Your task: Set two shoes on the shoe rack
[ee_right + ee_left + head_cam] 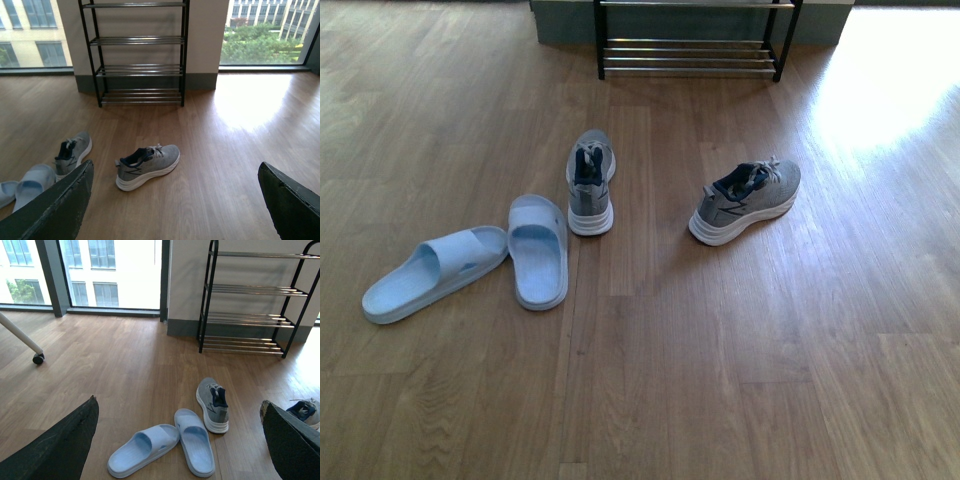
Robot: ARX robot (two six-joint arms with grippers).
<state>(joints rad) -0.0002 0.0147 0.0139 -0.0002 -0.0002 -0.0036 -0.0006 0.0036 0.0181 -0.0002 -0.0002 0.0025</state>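
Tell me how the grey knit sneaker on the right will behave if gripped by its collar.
The grey knit sneaker probably lifts lightly; its knit upper looks soft, so the collar may buckle. The thick white sole looks stiff and flat, so it should slide rather than tip.

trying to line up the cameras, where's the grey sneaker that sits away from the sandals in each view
Front view: sneaker right of centre, apart from the other shoes.
Left wrist view: mostly hidden; only laces and collar show, to the right of the other sneaker.
Right wrist view: whole, in front of the shoe rack.
Shared landmark: the shoe rack, against the wall in all three.
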